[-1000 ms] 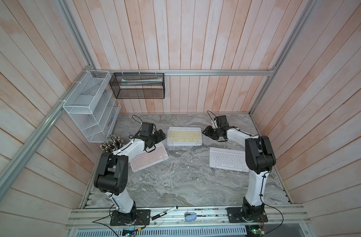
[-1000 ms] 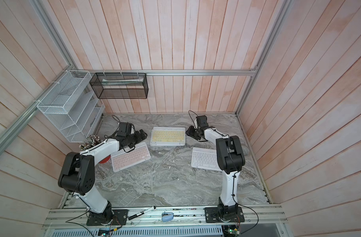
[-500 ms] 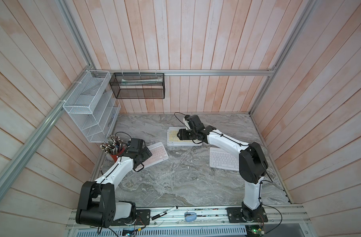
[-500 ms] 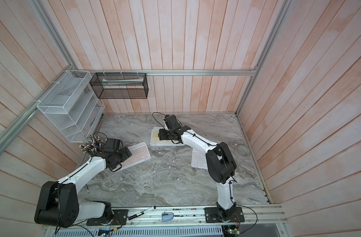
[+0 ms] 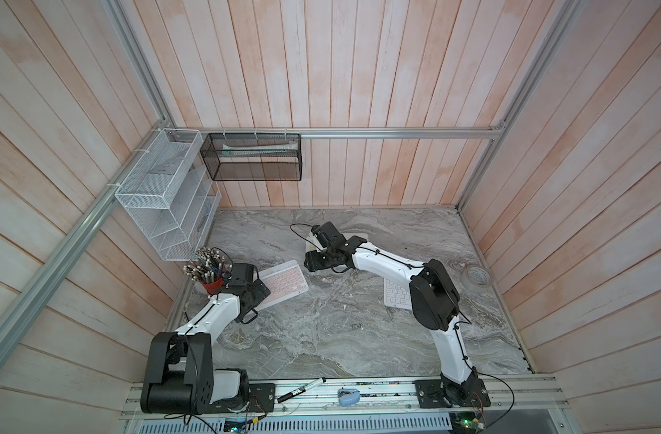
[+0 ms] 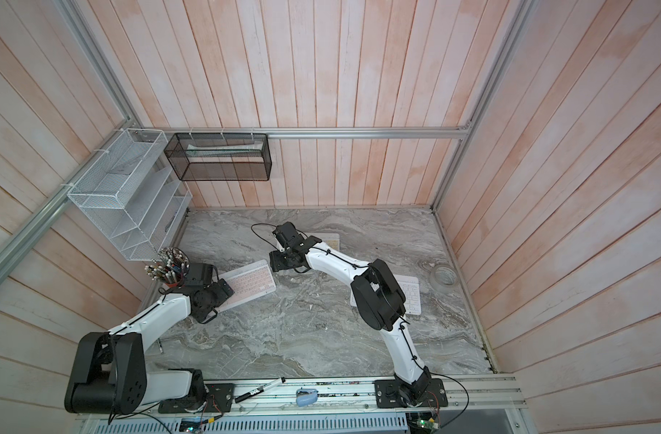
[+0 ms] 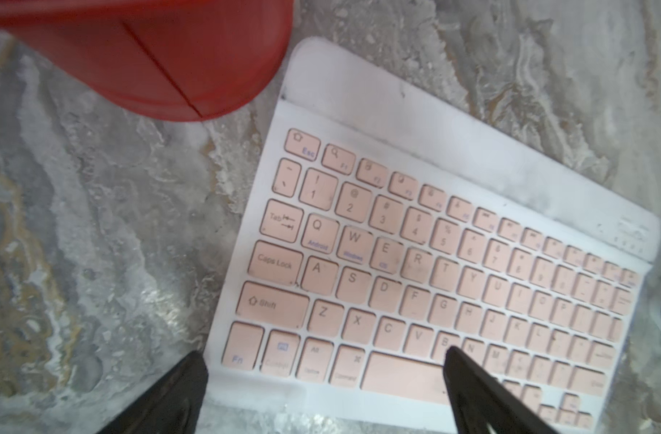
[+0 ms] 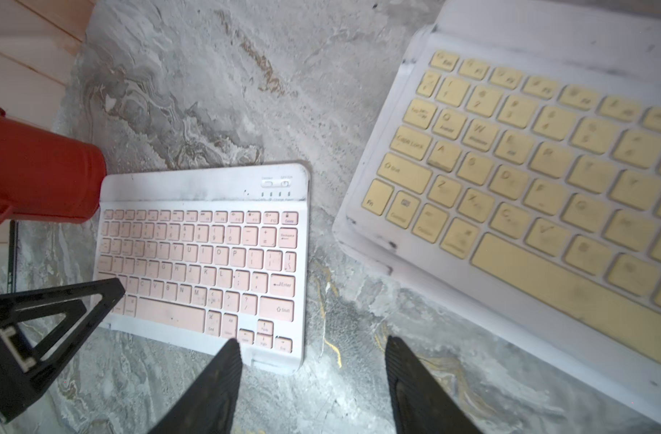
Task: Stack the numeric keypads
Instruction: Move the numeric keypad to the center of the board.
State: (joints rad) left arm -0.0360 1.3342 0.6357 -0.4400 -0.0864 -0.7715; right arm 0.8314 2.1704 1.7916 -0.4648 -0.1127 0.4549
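A pink-keyed keypad lies at the left of the table. My left gripper is open at its near left corner: one finger hangs over the space bar, the other is off the edge over the table. My right gripper is open above bare marble between the pink keypad and a yellow-keyed keypad, which lies on top of other white frames. My right arm covers most of that pile in both top views. A white-keyed keypad lies at the right, partly under that arm.
A red cup of pencils stands close to the pink keypad's left end. A tape roll lies at the right wall. A white wire shelf and a black mesh basket hang on the walls.
My left gripper has drawn back to the pink keypad's near left corner. My right arm has swung from the yellow keypad's right side to its left, and its jaws have opened wider.
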